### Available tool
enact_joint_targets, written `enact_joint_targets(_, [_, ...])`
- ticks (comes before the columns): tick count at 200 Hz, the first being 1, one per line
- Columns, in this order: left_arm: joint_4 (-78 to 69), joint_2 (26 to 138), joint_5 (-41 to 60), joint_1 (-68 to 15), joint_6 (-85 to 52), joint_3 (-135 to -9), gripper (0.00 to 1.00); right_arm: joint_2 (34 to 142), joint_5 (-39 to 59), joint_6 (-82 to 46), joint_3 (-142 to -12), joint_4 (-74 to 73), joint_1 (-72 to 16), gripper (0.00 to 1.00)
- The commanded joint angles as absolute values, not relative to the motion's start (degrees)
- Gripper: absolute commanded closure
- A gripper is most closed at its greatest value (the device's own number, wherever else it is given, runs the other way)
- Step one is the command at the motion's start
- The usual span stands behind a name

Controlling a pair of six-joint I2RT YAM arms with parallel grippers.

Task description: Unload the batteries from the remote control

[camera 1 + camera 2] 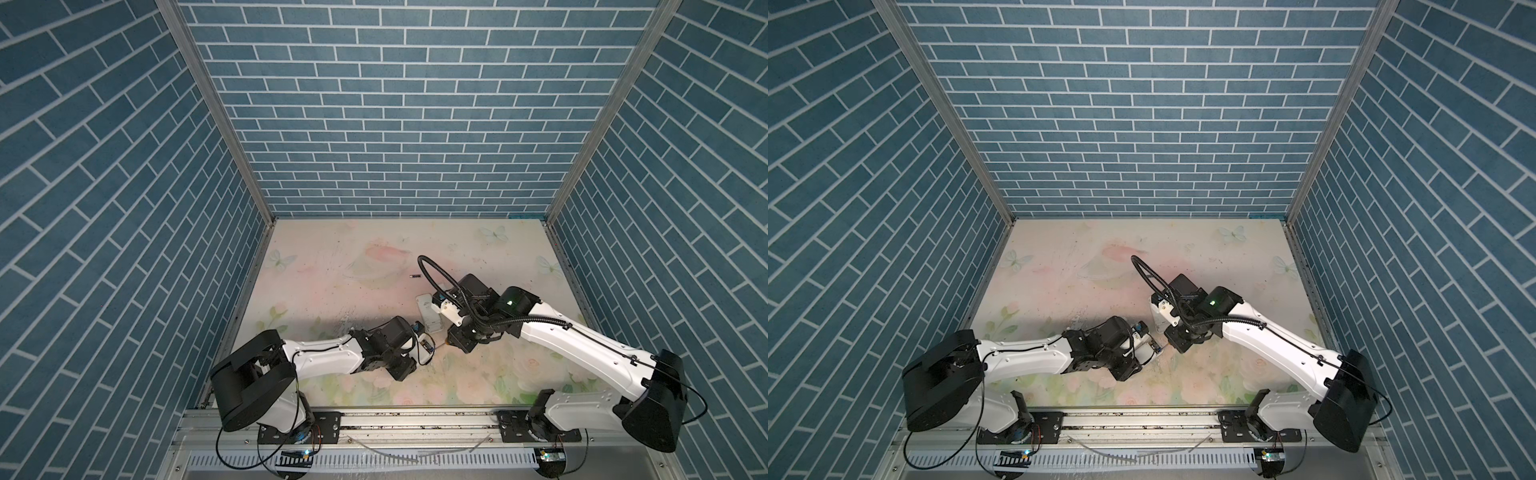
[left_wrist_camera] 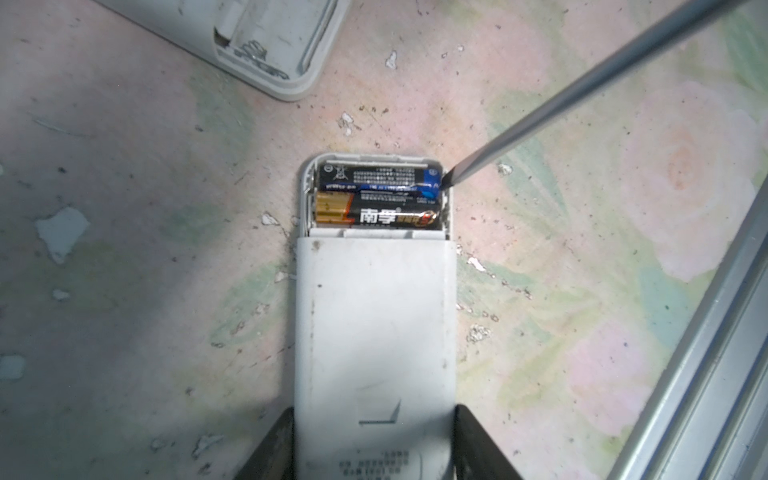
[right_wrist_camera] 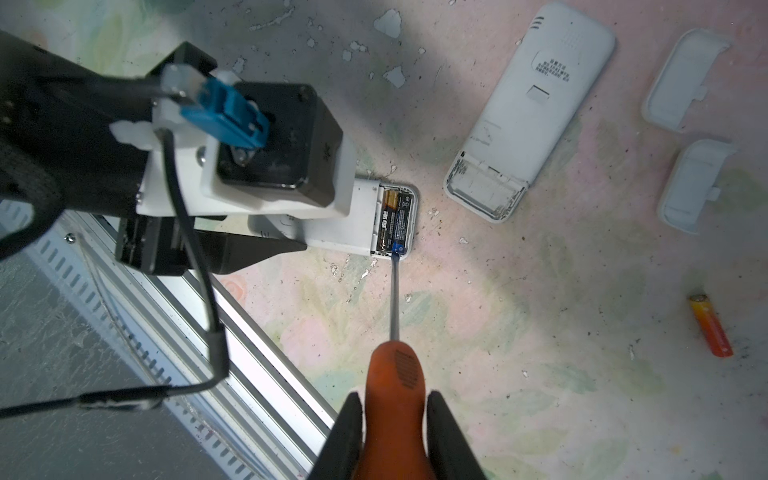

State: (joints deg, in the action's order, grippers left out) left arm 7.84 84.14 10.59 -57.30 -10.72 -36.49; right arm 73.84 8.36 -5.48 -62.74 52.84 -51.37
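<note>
Orange-handled screwdriver point(image 3: 395, 370) nearest the lens in the right wrist view, pinched tight in the right gripper point(image 3: 394, 405). Its shaft reaches out to the open bay of the remote point(image 2: 374, 324). The tip sits at the blue end of the outer battery point(image 2: 374, 178). Left gripper point(image 2: 374, 411) is closed on the remote's body, a finger on each side, holding it flat on the table point(image 2: 124, 249). Second battery point(image 2: 374, 217), black and gold, lies touching the first, deeper in the bay. Neither is out yet.

Elsewhere: spare remote point(image 3: 536, 104) with its bay empty, two white covers point(image 3: 685, 79) beside it, orange battery point(image 3: 710, 326) loose on the table. Dark battery point(image 1: 415, 276) lies farther back in a top view.

For this step, my judgement:
- Get the tip under the blue end and lever upward gently rather than shoving lengthwise.
- Keep the left clamp firm so the remote does not skid.
- Expect the freed battery to hop and roll.

Hard to tell:
- whether the tip is already beneath the battery or only pressed against it
- the bay's end contacts, which are lost in shadow
- the remote's gripped end, cut off by the frame in the left wrist view
- the bay itself in both top views, where it is tiny and crowded by the grippers
</note>
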Motion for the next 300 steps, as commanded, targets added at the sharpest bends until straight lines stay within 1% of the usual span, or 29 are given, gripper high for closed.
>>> enact_joint_targets(1, [9.64,83.76,11.49,-57.59,-10.72,-35.50,0.58,74.01,8.32,-2.91,-62.82,51.40,-51.53,1.00])
enact_joint_targets(102, [9.40,84.24,12.63,-57.57,-10.13,-35.65,0.58,70.14,3.78,-5.45,-59.50,42.80,-51.98,1.00])
enact_joint_targets(178, [9.79,84.45,11.78,-57.62,-9.94,-35.92,0.58,70.08,4.66,-3.63,-62.33,53.10,-52.08,1.00])
enact_joint_targets(196, [9.72,84.48,11.78,-57.62,-9.84,-35.93,0.58,70.44,6.46,-3.39,-62.48,53.44,-52.11,1.00])
enact_joint_targets(300, [9.93,84.04,11.52,-57.59,-9.85,-35.68,0.58,71.88,7.65,-1.99,-64.42,53.70,-52.10,1.00])
